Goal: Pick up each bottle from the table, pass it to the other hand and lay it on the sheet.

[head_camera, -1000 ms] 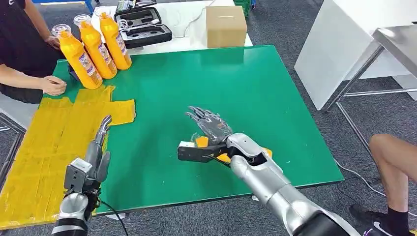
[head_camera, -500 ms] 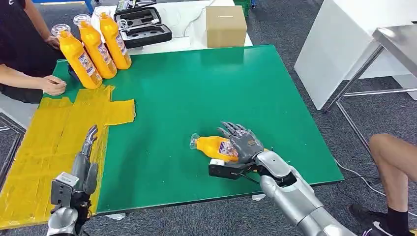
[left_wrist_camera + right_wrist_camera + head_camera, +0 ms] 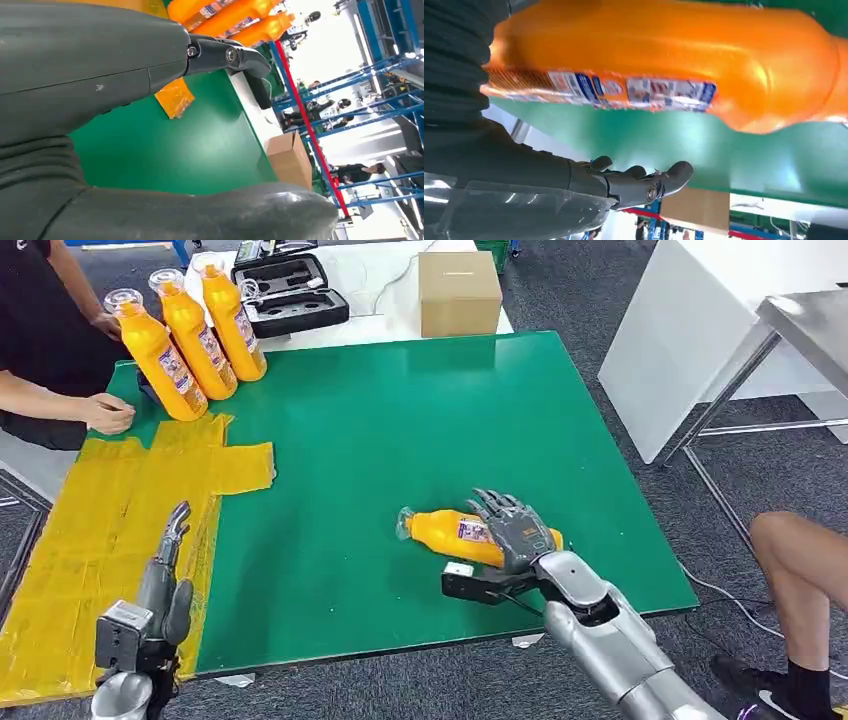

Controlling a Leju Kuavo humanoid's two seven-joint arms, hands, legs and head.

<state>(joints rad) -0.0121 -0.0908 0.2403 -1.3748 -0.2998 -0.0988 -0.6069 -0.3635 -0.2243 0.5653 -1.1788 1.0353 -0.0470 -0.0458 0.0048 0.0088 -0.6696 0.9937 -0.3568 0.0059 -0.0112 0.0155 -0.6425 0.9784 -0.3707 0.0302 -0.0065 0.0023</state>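
One orange bottle [image 3: 440, 531] lies on its side on the green table [image 3: 400, 420], near the front right edge, cap pointing left. My right hand [image 3: 515, 530] lies over its body, fingers spread across the top and thumb on the near side, not closed around it. Up close in the right wrist view, the bottle [image 3: 664, 65] runs along the palm with the fingers [image 3: 644, 185] held straight and apart from it. My left hand [image 3: 165, 580] hovers open, fingers straight, over the yellow sheet [image 3: 100, 530] at the front left. Three more orange bottles [image 3: 190, 340] stand upright at the far left corner.
A person sits at the far left, one hand [image 3: 108, 413] resting by the sheet's far end. Behind the table are a black case [image 3: 290, 295] and a cardboard box [image 3: 459, 292]. Someone's leg [image 3: 800, 580] is at the right, beside a white table [image 3: 700, 330].
My right hand drew back toward the front right, uncovering the bottle's neck, and now lies over its body. My left hand pulled back toward the table's front edge.
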